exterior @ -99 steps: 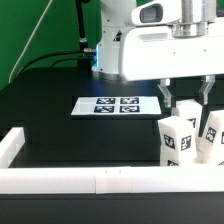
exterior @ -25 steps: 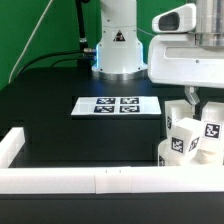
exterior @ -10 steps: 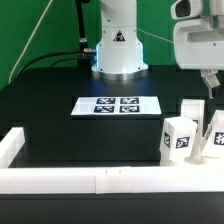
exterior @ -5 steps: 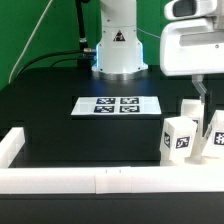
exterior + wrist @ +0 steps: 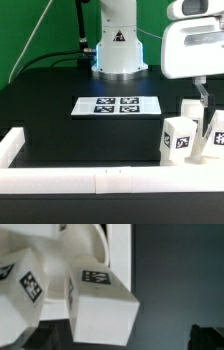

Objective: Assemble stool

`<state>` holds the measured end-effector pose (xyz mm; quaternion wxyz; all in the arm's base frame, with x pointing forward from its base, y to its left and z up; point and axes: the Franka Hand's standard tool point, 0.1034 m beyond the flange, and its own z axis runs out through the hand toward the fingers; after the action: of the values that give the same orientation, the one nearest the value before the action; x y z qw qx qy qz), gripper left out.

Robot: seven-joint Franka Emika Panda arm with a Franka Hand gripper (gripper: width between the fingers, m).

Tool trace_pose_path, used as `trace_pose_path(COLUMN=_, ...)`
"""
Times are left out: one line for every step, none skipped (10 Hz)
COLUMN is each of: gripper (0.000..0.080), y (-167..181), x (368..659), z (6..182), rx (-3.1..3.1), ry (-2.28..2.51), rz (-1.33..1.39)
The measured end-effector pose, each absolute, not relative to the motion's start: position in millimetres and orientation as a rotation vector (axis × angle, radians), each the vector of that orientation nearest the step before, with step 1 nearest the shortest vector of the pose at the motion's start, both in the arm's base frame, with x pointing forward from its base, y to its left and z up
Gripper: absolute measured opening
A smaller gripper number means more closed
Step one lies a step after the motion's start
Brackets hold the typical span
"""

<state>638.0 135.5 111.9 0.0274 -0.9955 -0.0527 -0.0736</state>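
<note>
The arm's two-finger claw [image 5: 204,92] hung wide open above the far right of the black table [image 5: 60,110], with nothing in its grasp. Below it stood the stool's short blocky white plastic legs, joined to its upturned round seat and wearing black-and-white square tags, the nearest one [image 5: 178,138] upright just behind the long white rail [image 5: 90,180], another [image 5: 214,135] beside it at the exterior view's right edge, and a third [image 5: 190,108] a little behind. In the wrist view tagged legs [image 5: 100,303] filled the left half of the frame, with the pale curved plastic of the round seat behind them. My guess was that a leg was being screwed in, so the next move would call for lowering squarely over one block. The flat white marker board [image 5: 116,104] lay apart. No containers were about.
</note>
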Motion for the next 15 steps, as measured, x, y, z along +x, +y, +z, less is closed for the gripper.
trace_pose_path(gripper=0.0649, y=134.8, x=638.5, z=109.0, rx=-3.08, ry=-0.434, rz=-0.219)
trace_pose_path(gripper=0.0649, y=138.3, x=638.6, z=108.0, rx=-3.081, ry=-0.617, rz=-0.214)
trace_pose_path(gripper=0.0649, y=137.7, x=637.9, z=106.9, rx=-3.061, ry=-0.78, rz=-0.213)
trace_pose_path(gripper=0.0649, y=134.8, x=638.5, z=106.9, rx=-3.046, ry=-0.864, rz=-0.212)
trace_pose_path(gripper=0.0649, y=132.7, x=638.9, z=106.8, rx=-3.025, ry=-0.971, rz=-0.208)
trace_pose_path(gripper=0.0649, y=130.9, x=639.3, z=106.8, rx=-3.007, ry=-1.055, rz=-0.205)
trace_pose_path(gripper=0.0649, y=129.9, x=639.4, z=106.8, rx=-3.002, ry=-1.084, rz=-0.204)
trace_pose_path(gripper=0.0649, y=127.1, x=639.7, z=106.2, rx=-2.962, ry=-1.238, rz=-0.193)
trace_pose_path(gripper=0.0649, y=125.1, x=634.9, z=99.9, rx=-2.937, ry=-1.327, rz=-0.099)
trace_pose_path(gripper=0.0649, y=122.8, x=639.8, z=96.5, rx=-2.896, ry=-1.452, rz=-0.045)
trace_pose_path(gripper=0.0649, y=119.0, x=643.4, z=93.1, rx=-2.827, ry=-1.615, rz=-0.03)
trace_pose_path(gripper=0.0649, y=119.3, x=643.1, z=89.1, rx=-2.811, ry=-1.651, rz=-0.03)
trace_pose_path(gripper=0.0649, y=120.2, x=641.7, z=83.6, rx=-2.801, ry=-1.676, rz=-0.02)
trace_pose_path(gripper=0.0649, y=122.4, x=641.7, z=79.8, rx=-2.798, ry=-1.681, rz=-0.028)
trace_pose_path(gripper=0.0649, y=121.8, x=641.8, z=79.9, rx=-2.815, ry=-1.652, rz=-0.03)
